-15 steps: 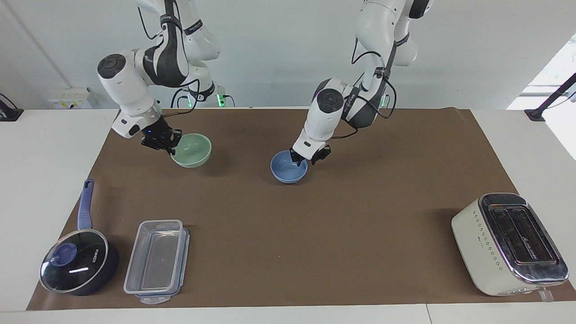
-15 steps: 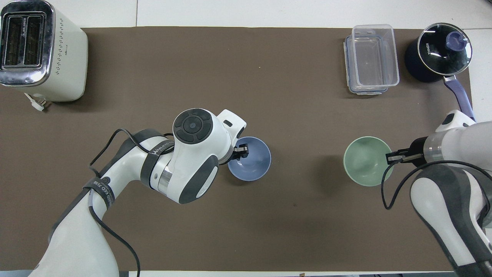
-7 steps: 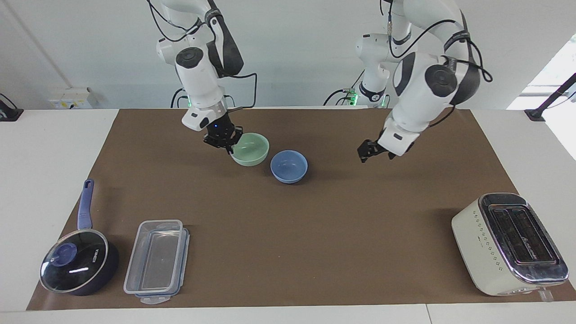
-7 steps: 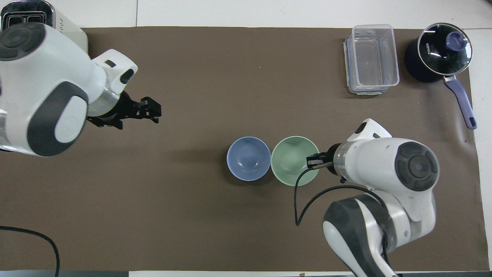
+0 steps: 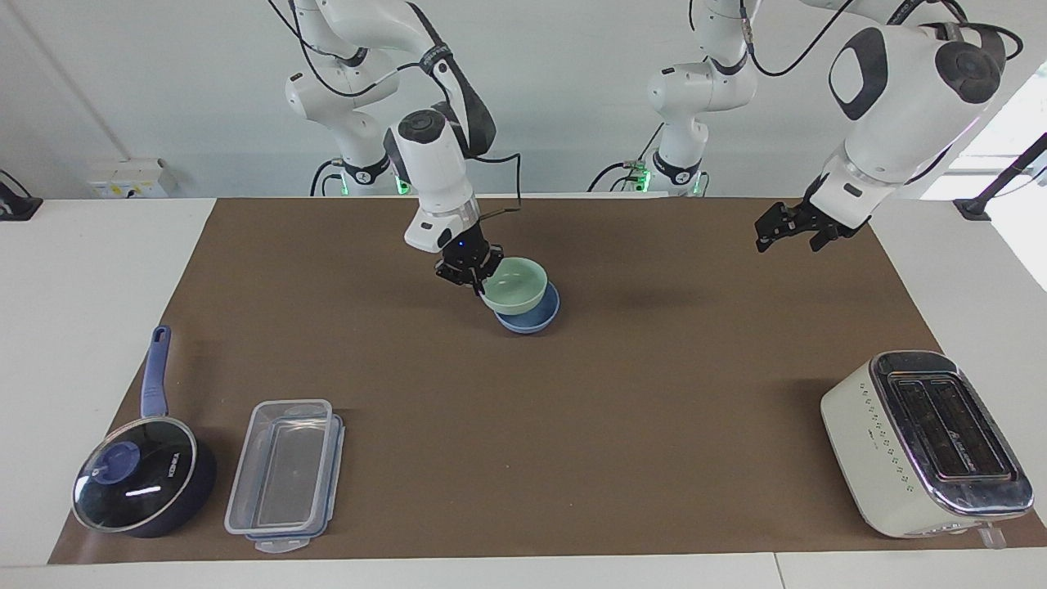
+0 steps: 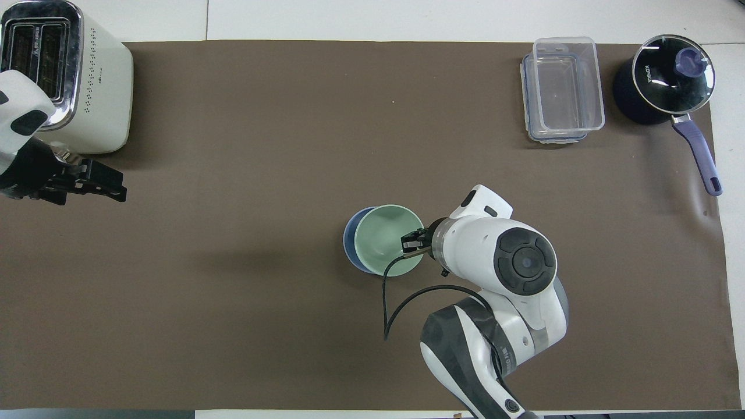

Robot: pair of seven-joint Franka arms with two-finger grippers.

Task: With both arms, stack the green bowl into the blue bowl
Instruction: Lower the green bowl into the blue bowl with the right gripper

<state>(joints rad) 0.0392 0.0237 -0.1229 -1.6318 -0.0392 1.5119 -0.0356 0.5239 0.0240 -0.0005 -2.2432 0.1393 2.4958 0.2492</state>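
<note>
The green bowl (image 5: pixel 515 283) hangs slightly tilted over the blue bowl (image 5: pixel 536 317), which stands on the brown mat near the middle of the table. I cannot tell whether the bowls touch. My right gripper (image 5: pixel 480 285) is shut on the green bowl's rim, on the side toward the right arm's end. In the overhead view the green bowl (image 6: pixel 384 237) covers most of the blue bowl (image 6: pixel 348 240), and the right gripper (image 6: pixel 408 243) pinches its rim. My left gripper (image 5: pixel 773 233) is open, empty and raised over the mat at the left arm's end, also seen in the overhead view (image 6: pixel 119 186).
A cream toaster (image 5: pixel 924 442) stands at the left arm's end, farther from the robots. A clear lidded container (image 5: pixel 282 474) and a dark blue lidded saucepan (image 5: pixel 139 483) stand at the right arm's end, farther from the robots than the bowls.
The right gripper carried the green bowl from beside the blue bowl to over it. The left arm rose and drew back toward its own end of the table.
</note>
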